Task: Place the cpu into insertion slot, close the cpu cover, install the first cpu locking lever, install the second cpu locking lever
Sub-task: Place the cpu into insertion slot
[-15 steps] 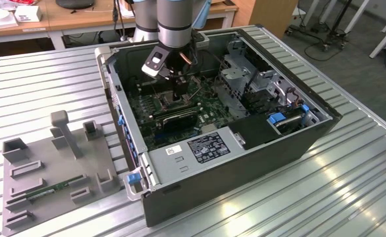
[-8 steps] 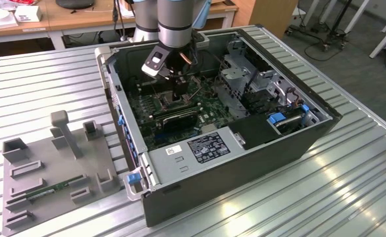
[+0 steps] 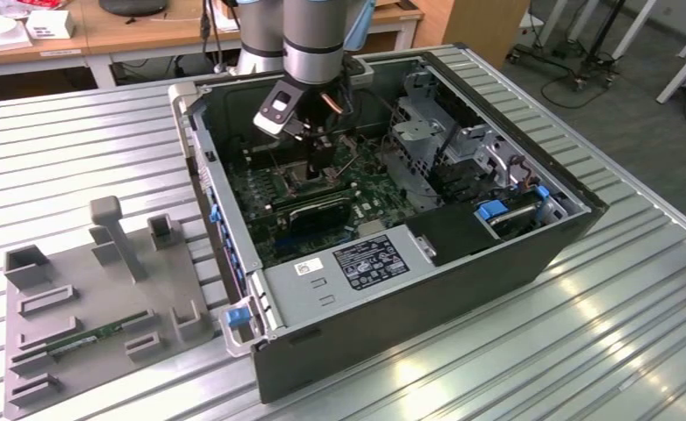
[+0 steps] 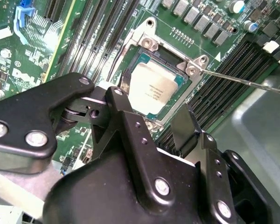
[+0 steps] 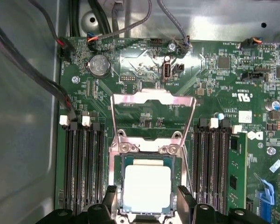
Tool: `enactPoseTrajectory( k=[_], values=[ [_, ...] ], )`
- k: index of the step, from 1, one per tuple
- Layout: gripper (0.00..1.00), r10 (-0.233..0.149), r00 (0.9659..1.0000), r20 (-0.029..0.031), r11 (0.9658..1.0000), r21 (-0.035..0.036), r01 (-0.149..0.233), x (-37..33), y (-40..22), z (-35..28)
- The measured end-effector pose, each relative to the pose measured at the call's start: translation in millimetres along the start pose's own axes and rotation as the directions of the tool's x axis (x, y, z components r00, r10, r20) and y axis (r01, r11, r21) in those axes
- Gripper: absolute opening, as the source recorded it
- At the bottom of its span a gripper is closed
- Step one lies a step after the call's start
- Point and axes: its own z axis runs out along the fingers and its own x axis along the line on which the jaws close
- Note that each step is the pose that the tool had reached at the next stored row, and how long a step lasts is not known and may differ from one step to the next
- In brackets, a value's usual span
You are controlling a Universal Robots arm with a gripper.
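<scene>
Open claw [image 5: 147,196] low inside the computer case [image 3: 355,342], over the green motherboard [image 5: 214,79]. Holds nothing. One black finger [image 5: 109,198] on either side of the cpu [image 5: 147,182], each a little apart from its edge in the first wrist view. Lying flat in the insertion slot [image 5: 117,163], silvery face up: the cpu, in both wrist views. At one edge of the slot, the cpu cover [image 5: 153,99], tipped up and open, bare board visible through its square window. Long black memory slots [image 5: 79,163] on two opposite sides of the slot. From one corner of the slot, a thin lever rod [image 4: 245,82], standing free above the board in the second wrist view. On the exterior view's left, near the case on the ribbed metal desk [image 3: 624,351], a grey fixture tray [image 3: 86,281] with upright posts and a green memory stick [image 3: 97,336] lying in it.
</scene>
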Motion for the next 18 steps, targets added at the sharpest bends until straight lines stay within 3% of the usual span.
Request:
enactPoseTrajectory(
  k=[13,16,18],
  values=[
    [0.62,0.0,1.0,0.0,1.0,0.0,0.0,0.0,0.9,0.0],
    [0.54,0.0,1.0,0.0,1.0,0.0,0.0,0.0,1.1,0.0],
    [0.42,0.0,1.0,0.0,1.0,0.0,0.0,0.0,1.2,0.0]
  ],
)
